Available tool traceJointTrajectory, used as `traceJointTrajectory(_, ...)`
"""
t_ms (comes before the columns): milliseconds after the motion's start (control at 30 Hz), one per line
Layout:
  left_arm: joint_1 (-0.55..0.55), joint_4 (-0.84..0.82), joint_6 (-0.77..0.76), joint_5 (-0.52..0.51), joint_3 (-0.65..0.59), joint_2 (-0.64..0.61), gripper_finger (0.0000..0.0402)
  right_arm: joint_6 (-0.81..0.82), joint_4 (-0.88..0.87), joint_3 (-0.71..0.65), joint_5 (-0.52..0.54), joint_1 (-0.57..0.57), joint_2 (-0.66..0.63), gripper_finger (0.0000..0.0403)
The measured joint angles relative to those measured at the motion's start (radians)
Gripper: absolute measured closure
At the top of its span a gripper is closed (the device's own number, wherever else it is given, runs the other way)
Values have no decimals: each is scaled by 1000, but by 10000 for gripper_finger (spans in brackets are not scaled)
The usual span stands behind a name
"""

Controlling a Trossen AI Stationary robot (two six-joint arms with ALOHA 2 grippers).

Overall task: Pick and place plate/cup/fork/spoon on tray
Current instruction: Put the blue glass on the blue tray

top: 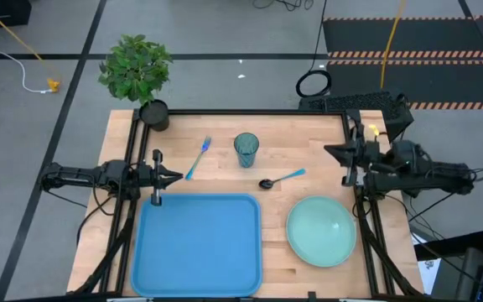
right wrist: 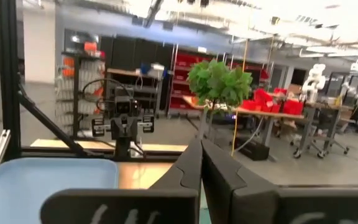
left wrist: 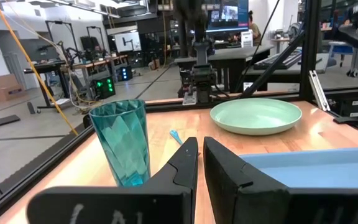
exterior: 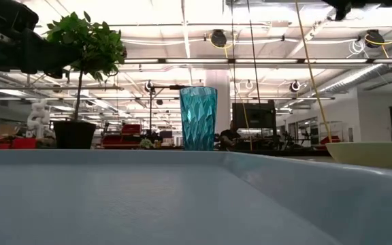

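While tray (top: 198,243) sits bare; cup (top: 246,149), plate (top: 321,231) outside.

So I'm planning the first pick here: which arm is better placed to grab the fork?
Probably the left. The fork lies on the table's left half, just beyond the left gripper, which waits at the tray's far left corner. The right gripper sits across the table, past the cup and spoon.
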Motion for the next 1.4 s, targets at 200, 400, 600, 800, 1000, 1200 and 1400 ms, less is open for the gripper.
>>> traceJointTrajectory(200, 0, 0, 0, 0, 0, 0, 371, -44, -147, 284, 1, 0, 209, 403)
traceJointTrajectory(400, 0, 8, 7, -5, 0, 0, 371, -86, -329, 564, 1, -31, 418, 403)
traceJointTrajectory(600, 0, 47, 29, -6, 0, 0, 371, -155, -434, 791, -1, -79, 612, 403)
traceJointTrajectory(800, 0, 52, 27, -7, 0, 0, 371, -179, -491, 948, -29, -157, 789, 403)
traceJointTrajectory(1000, 0, 78, 31, -90, 0, 9, 371, -153, -561, 1064, -135, -260, 968, 403)
traceJointTrajectory(1200, 0, 154, -53, -101, 16, 50, 371, -147, -682, 1142, -137, -319, 1145, 403)
traceJointTrajectory(1400, 0, 112, -49, -101, 176, 191, 371, -145, -726, 1143, -241, -326, 1273, 403)
